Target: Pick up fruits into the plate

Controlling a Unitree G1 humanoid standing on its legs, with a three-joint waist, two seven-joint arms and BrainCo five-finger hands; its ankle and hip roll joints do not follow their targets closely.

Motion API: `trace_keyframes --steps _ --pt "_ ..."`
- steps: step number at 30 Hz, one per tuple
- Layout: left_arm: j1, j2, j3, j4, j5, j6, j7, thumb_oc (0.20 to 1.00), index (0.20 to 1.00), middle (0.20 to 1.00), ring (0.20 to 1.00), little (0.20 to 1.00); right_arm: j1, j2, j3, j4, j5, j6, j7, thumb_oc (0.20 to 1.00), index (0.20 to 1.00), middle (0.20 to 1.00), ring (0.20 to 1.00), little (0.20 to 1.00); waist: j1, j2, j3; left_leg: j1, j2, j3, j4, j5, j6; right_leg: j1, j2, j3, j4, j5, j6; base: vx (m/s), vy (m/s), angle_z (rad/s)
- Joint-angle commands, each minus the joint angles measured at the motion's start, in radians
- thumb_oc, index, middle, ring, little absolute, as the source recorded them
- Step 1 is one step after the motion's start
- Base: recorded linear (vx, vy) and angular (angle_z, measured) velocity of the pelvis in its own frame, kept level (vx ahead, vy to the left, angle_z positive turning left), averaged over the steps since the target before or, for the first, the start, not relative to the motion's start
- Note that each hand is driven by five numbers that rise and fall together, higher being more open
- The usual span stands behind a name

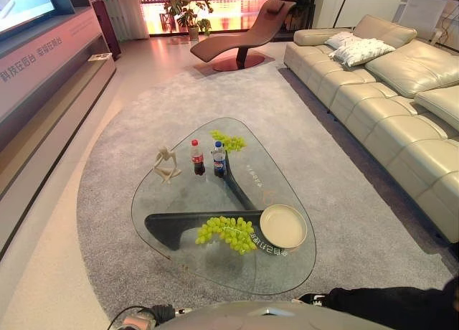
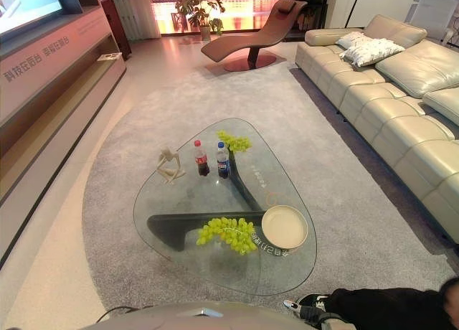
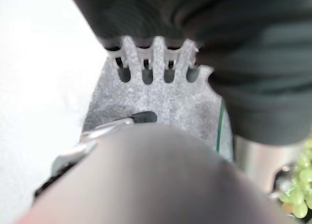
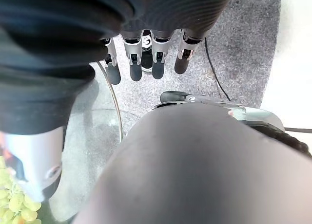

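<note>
A large bunch of green grapes (image 1: 228,234) lies near the front of the glass coffee table (image 1: 179,194). Just to its right sits an empty beige plate (image 1: 283,226). A smaller bunch of green grapes (image 1: 229,140) lies at the table's far end. My left hand (image 3: 158,56) hangs over grey carpet, fingers straight and holding nothing, with grapes (image 3: 300,185) at the edge of its wrist view. My right hand (image 4: 135,58) also hangs with relaxed, empty fingers beside the table's glass rim, and its wrist view catches grapes (image 4: 14,199) too.
Two small bottles (image 1: 197,158) (image 1: 219,158) and a pale figurine (image 1: 166,165) stand on the table's far half. A cream sofa (image 1: 387,107) runs along the right, a long media console (image 1: 43,79) along the left, and a lounge chair (image 1: 244,36) stands beyond the rug.
</note>
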Motion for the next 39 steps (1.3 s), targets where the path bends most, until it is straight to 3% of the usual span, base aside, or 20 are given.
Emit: trace_keyframes --steps 1,14,30,39 --pt "-0.092 0.003 -0.016 0.055 0.032 -0.046 0.027 1.0 1.0 1.0 1.0 1.0 -0.083 0.022 0.005 0.036 0.015 -0.018 0.013 1.0 1.0 1.0 1.0 1.0 0.015 -0.013 0.085 0.079 -0.023 0.056 0.008 -0.174 0.036 0.008 -0.042 0.002 0.049 -0.07 0.048 0.0 0.0 0.0" --pt "-0.086 0.005 0.015 0.08 0.062 -0.009 0.15 1.0 1.0 1.0 1.0 1.0 -0.078 0.022 0.018 0.041 0.008 -0.034 0.029 1.0 1.0 1.0 1.0 1.0 0.011 -0.025 0.094 0.078 -0.021 0.065 0.008 -0.173 0.035 0.007 -0.037 0.016 0.044 -0.066 0.048 0.0 -0.003 -0.01" --pt "-0.137 0.019 -0.049 0.066 0.103 0.016 0.159 1.0 1.0 1.0 1.0 1.0 -0.114 0.005 0.054 0.01 0.036 -0.029 0.037 1.0 1.0 1.0 1.0 1.0 0.003 -0.029 0.158 0.033 -0.008 0.082 0.011 -0.16 0.029 -0.051 -0.035 0.038 0.043 -0.045 0.056 -0.02 -0.009 -0.02" --pt "-0.294 0.059 -0.128 -0.015 0.106 -0.086 0.239 1.0 1.0 1.0 1.0 1.0 -0.196 -0.052 0.109 -0.051 0.061 -0.062 0.06 1.0 1.0 1.0 1.0 1.0 -0.017 -0.025 0.28 -0.077 -0.002 0.077 0.047 -0.14 0.031 -0.168 -0.023 0.08 0.074 -0.027 0.05 -0.13 -0.014 -0.04"
